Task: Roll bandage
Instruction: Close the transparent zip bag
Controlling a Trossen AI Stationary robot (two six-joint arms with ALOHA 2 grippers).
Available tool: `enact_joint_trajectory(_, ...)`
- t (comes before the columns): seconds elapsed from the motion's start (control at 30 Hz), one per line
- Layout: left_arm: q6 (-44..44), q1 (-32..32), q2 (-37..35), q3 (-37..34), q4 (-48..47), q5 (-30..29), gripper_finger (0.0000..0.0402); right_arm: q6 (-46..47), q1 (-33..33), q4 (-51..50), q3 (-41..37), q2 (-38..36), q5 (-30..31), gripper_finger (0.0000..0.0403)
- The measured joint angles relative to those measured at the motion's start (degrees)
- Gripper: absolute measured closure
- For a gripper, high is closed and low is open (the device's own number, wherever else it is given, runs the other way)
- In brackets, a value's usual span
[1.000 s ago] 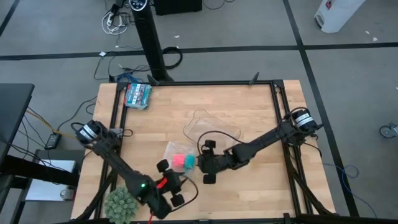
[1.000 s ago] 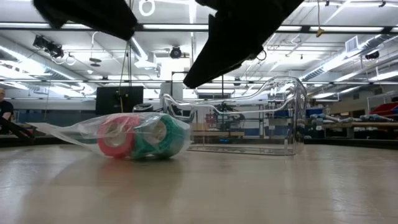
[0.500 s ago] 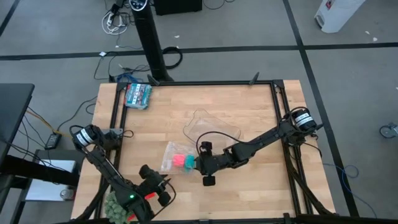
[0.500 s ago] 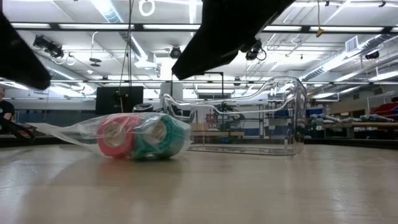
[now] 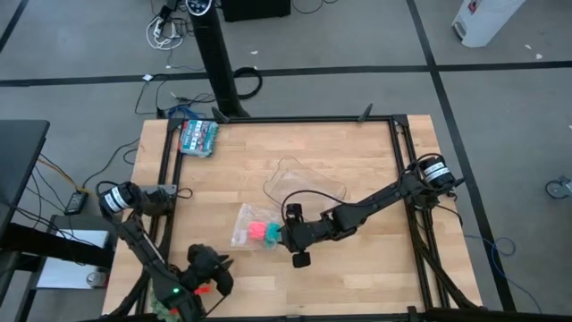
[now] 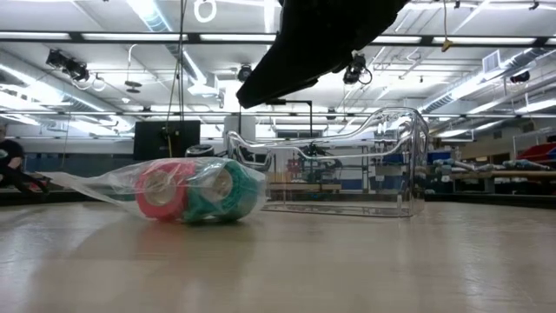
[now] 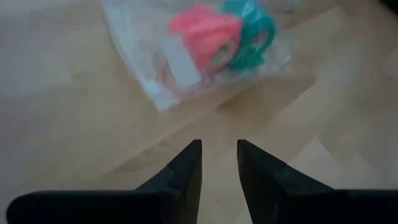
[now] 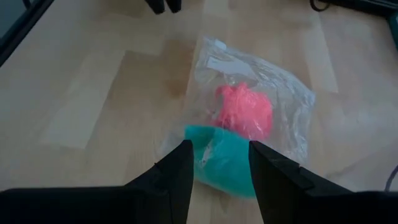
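The bandage is a bright pink-red roll [image 5: 256, 231] lying beside a teal roll [image 5: 271, 234] inside a clear plastic bag [image 5: 243, 224] on the wooden table. In the low view the pink roll [image 6: 162, 189] and the teal roll [image 6: 228, 189] rest on their sides on the table. My right gripper [image 5: 284, 236] is open and hovers above the bag's right end, over the teal roll [image 8: 217, 163]. My left gripper [image 5: 219, 266] is slightly open and empty near the table's near left corner, pointing at the bag [image 7: 186, 62].
A clear plastic container [image 5: 304, 183] stands just beyond the bag, also in the low view [image 6: 347, 165]. A blue packet [image 5: 198, 136] lies at the far left corner. A green spiky thing [image 5: 161, 300] sits under my left arm. A person [image 6: 10, 161] shows far behind.
My left gripper has drawn back from the bag toward the table's near left corner and left the low view. My right gripper has stayed in place over the bag. The bag and rolls have not moved.
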Motion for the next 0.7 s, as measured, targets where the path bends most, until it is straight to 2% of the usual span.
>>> enact_joint_trajectory(0.2, 0.36, 1.91, -0.37, -4.51, 10.23, -0.12, 0.0289, -2.82, -0.07, 1.18, 0.0, 0.0, -1.33, 0.0254)
enact_joint_trajectory(0.5, -0.47, 3.63, -0.46, -8.38, 13.15, -0.13, 0.0273, -3.6, -0.04, 2.09, 0.0, 0.0, -2.65, 0.0254)
enact_joint_trajectory(0.7, -0.44, 3.87, -0.5, -8.86, 12.89, -3.72, 0.026, -3.09, -0.02, 2.45, 0.0, 0.0, -2.8, 0.0254)
